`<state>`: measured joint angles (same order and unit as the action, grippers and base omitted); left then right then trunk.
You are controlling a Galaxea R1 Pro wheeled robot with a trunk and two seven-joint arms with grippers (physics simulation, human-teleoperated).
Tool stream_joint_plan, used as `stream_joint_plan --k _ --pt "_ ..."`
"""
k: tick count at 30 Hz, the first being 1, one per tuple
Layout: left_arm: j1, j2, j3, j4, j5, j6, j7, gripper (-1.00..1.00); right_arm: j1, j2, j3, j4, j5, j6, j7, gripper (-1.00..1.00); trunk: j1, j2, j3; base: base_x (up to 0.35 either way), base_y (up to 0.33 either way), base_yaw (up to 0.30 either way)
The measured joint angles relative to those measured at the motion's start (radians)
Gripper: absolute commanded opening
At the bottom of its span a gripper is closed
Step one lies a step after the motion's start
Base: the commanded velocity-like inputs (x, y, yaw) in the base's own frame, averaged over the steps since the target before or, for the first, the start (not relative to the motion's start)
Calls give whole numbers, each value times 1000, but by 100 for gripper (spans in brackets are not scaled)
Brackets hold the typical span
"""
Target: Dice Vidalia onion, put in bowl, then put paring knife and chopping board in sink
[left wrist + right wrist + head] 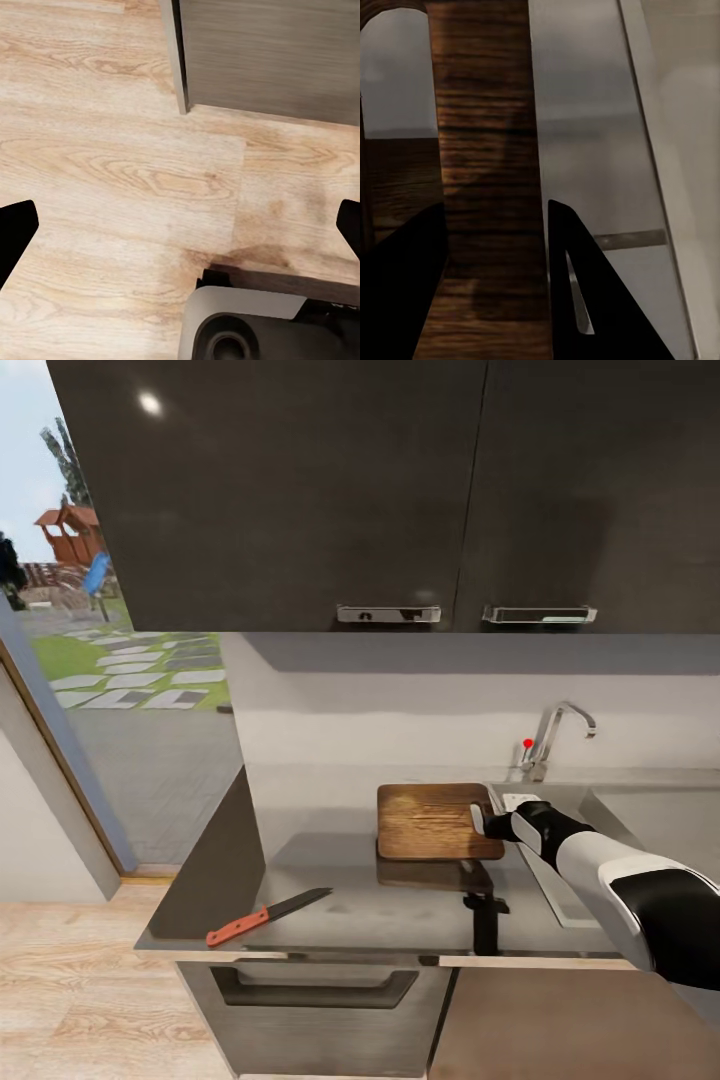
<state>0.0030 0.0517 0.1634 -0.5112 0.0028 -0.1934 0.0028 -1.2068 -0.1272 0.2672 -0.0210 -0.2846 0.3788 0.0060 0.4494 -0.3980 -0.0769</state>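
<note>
While the knife (268, 916) lies apart on the countertop (330, 830), the right gripper (484, 821) clamps the board (432, 821) edge. The left gripper (180, 225) hangs wide open over floor (112, 165)

The right arm comes in from the table's front right corner, its black upper section giving way to a white forearm and a black wrist, stretched out toward the back of the table. The right pincer (487, 821) sits at the right edge of the chopping board (432, 822), and in the right wrist view its two dark fingers (592, 300) stand on either side of the board's thin edge, closed against the wood. The left pincer's black fingertips (15, 232) are spread wide apart, pointing down over the wood floor (112, 165).
</note>
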Motion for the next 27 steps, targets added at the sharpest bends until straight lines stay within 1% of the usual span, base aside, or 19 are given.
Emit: stream_joint_plan --k 8,14,27 --pt "0 0 0 0 0 0 0 100 0 0 0 1 -1 0 5 -100 0 0 0 0 0 0" --pt "0 0 0 0 0 0 0 100 0 0 0 1 -2 2 35 -100 0 0 -1 0 0 0" --pt "0 0 0 0 0 0 0 100 1 -1 0 1 -1 3 44 -100 0 0 -13 0 0 0"
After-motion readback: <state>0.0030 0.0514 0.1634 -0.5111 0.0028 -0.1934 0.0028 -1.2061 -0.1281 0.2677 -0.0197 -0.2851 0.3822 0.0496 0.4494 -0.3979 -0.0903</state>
